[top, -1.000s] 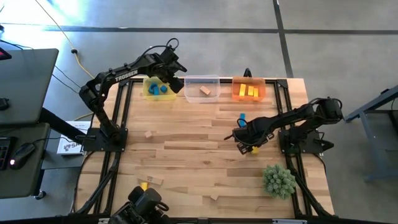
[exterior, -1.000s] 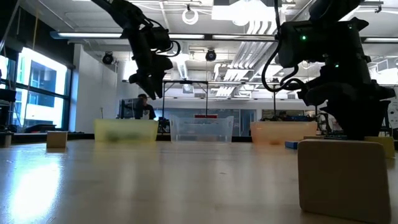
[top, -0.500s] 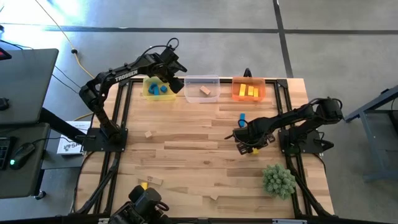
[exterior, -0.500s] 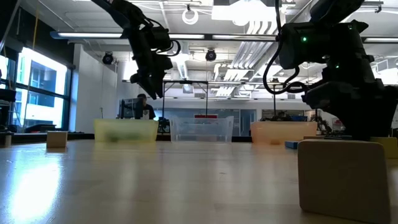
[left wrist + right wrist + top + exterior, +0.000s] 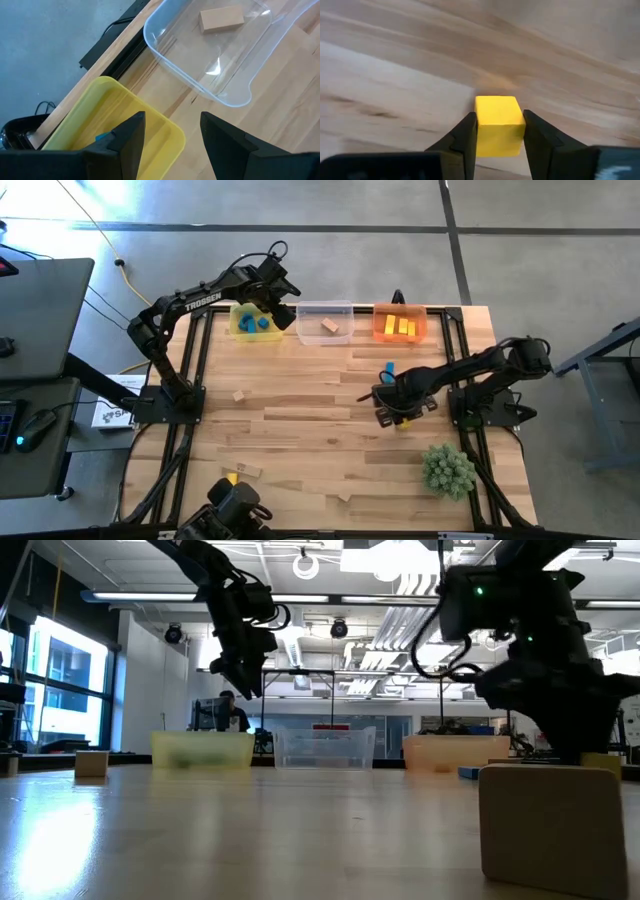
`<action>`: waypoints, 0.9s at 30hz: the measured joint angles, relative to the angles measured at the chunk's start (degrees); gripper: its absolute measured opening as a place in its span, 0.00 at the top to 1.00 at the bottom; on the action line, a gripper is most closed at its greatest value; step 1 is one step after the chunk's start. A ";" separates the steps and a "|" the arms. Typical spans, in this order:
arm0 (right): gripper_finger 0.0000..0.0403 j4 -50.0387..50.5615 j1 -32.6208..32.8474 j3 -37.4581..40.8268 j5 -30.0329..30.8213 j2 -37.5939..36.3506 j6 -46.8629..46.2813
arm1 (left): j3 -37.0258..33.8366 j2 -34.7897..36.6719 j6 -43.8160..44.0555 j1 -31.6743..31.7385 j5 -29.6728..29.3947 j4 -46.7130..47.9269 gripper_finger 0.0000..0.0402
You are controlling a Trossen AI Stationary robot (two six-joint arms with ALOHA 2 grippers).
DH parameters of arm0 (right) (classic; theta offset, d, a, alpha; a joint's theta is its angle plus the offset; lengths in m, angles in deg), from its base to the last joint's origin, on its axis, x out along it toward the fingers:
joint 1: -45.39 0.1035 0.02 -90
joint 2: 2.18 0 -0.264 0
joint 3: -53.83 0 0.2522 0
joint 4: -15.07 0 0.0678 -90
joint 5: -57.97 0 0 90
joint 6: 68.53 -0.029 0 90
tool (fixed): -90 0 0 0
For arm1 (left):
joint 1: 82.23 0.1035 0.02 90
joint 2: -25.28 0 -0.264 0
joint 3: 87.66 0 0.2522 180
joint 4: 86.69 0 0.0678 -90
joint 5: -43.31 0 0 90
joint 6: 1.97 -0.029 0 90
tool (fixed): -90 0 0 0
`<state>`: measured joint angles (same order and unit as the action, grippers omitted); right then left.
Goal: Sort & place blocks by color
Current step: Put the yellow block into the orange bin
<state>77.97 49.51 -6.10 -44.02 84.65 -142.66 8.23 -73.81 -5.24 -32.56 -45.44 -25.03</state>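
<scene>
Sorting is partly done on this wooden table [image 5: 300, 400]. Along its far edge stand three bins. A yellow bin [image 5: 240, 330] holds blue blocks [image 5: 262, 323], a clear bin [image 5: 324, 321] holds one tan block [image 5: 330, 326], and an orange bin [image 5: 400, 323] holds yellow blocks [image 5: 402, 328].

Low over the right half of the table, the right gripper [image 5: 499, 145] has its two fingers pressed against both sides of a yellow cube [image 5: 498, 125], which appears to be just lifted off the tabletop. The grip looks snug. Its likely destination is the orange bin.

Raised above the yellow bin, the left gripper [image 5: 170, 135] has its fingers parted with nothing between them.

Several pieces are left loose: a blue block [image 5: 388, 367] near the right arm, a tan cube [image 5: 239, 395] on the left side, a yellow piece [image 5: 232, 478] beside a tan bar [image 5: 250, 471] at the near left, and another tan block [image 5: 345, 497] near the front edge.

A spiky green plant ball [image 5: 447, 468] sits at the near right and is not part of the sorting.
</scene>
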 joint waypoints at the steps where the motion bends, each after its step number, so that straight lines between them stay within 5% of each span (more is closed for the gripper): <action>1: 0.75 -0.30 0.00 -0.80 0.14 0.00 0.03 | 0.00 0.00 0.00 0.00 0.00 0.02 0.55; 13: 0.75 -0.47 -5.61 -12.10 11.56 0.00 10.69 | 0.00 0.02 0.01 -0.71 0.00 0.02 0.55; 27: 0.75 -1.82 -31.93 -20.14 13.53 0.00 49.38 | 0.00 0.02 4.11 -2.14 0.01 0.07 0.55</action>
<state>76.15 17.58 -26.24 -30.48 84.65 -93.27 8.23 -73.79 -1.13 -34.70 -45.42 -24.97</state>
